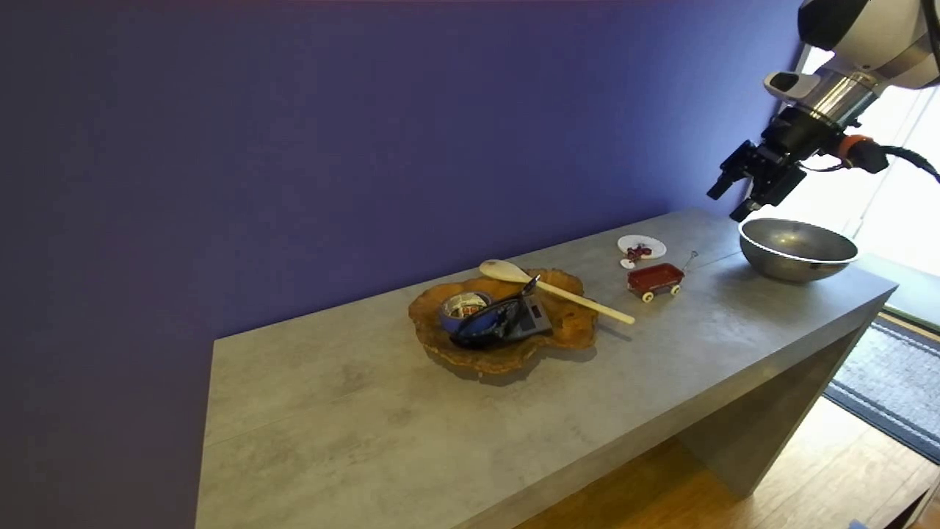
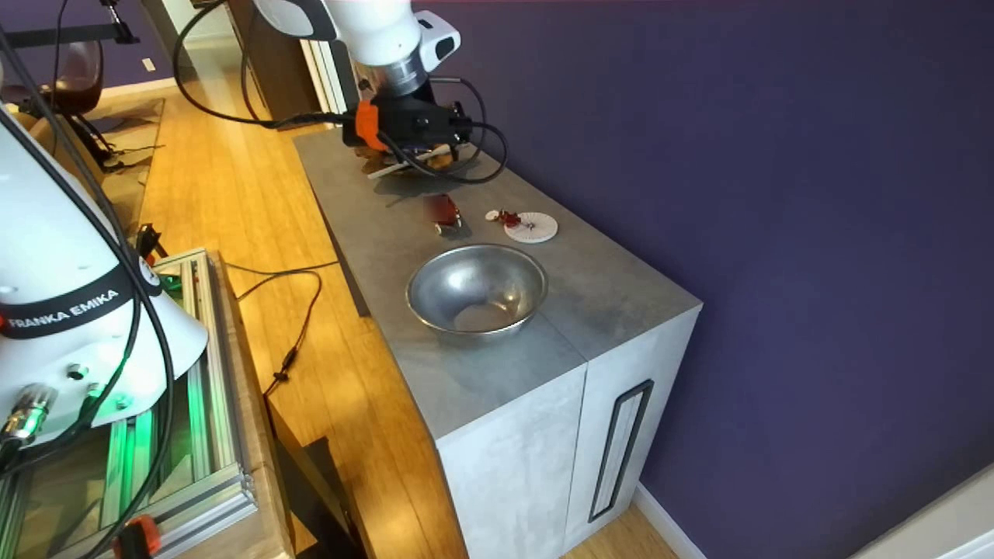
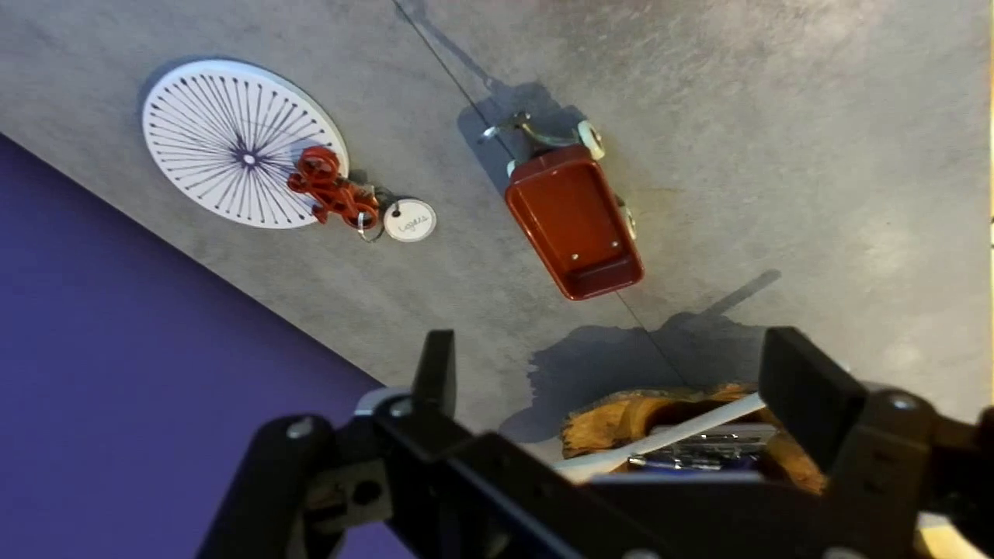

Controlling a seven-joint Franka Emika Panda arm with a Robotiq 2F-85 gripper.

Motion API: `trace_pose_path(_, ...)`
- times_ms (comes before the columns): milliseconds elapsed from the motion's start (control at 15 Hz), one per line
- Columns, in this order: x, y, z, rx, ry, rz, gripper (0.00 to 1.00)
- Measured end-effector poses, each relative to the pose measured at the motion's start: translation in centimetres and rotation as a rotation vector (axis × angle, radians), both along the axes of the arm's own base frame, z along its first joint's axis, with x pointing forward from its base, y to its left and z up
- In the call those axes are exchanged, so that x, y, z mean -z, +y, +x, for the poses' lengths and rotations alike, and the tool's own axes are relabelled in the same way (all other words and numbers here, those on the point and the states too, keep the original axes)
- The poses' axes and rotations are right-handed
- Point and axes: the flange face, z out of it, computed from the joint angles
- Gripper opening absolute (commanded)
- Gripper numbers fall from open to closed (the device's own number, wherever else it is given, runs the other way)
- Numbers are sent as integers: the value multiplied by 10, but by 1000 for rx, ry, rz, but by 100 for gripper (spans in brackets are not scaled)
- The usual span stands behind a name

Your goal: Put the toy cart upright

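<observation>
While cart [image 1: 655,278] stands — FRANKA EMIKA [image 2: 64,309] shows.

A bright opening [image 1: 897,209] behind the gripper [image 1: 728,203] glares white; the wall [image 1: 367,147] darkens with distance from the gripper. In an exterior view, the toy cart [image 2: 445,210] below the gripper is partly blurred. In the wrist view, its shadow lies beyond the fingertips [image 3: 440,361]; that of the wooden tray [image 3: 599,421] shows between them.

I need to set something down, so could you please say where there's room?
The counter is bare from the wooden tray to the end farthest from the steel bowl. It's crowded around the toy cart and white disc.
</observation>
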Motion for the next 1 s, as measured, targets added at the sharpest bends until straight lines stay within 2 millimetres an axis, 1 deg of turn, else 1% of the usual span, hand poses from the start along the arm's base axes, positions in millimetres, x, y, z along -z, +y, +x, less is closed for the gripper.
trace_pose_path(133, -9, 8, -9, 65, 8, -30, 100)
trace_pose_path(267, -13, 18, -15, 113, 32, -41, 100)
trace_pose_path(600, -22, 40, -6, 241, 88, -40, 100)
trace_pose_path(1000, -29, 46, 2, 395, 156, -86, 100)
